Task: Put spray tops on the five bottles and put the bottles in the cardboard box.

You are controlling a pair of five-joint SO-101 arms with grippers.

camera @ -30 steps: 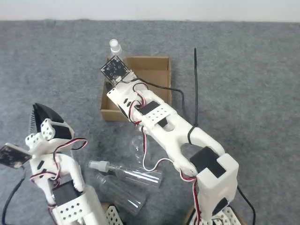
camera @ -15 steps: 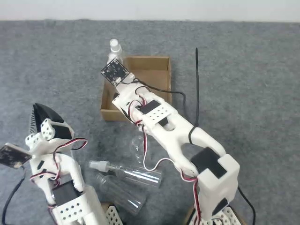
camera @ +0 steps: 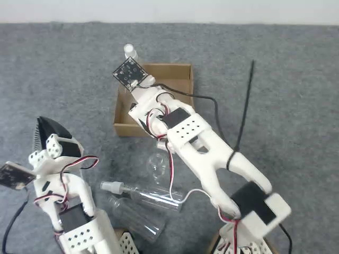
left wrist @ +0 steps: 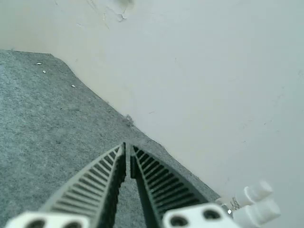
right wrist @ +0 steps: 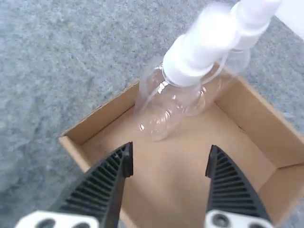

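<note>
The cardboard box (camera: 178, 66) stands at the middle back of the table. My right gripper (right wrist: 166, 164) hangs open above the box (right wrist: 97, 122), with nothing between its fingers. Two clear bottles with white spray tops (right wrist: 176, 80) (right wrist: 214, 76) stand leaning in the box's far corner, beyond the fingertips. Their white tops (camera: 130, 51) poke out past the box's back left corner. Two more bottles lie in front of the box: one with a spray top (camera: 143, 194) and one bare; a third stands close to the right arm. My left gripper (camera: 44, 128) is shut at the near left, pointing at the wall (left wrist: 127, 151).
Grey carpet covers the table, with open room to the right of the box and at the far left. A black cable (camera: 242, 114) arcs up from the right arm. A pale wall (left wrist: 199, 71) borders the back.
The right arm has drawn back a little and swung its elbow to the right, with the wrist a little farther over the box. Its cable swung right. The left arm has kept still.
</note>
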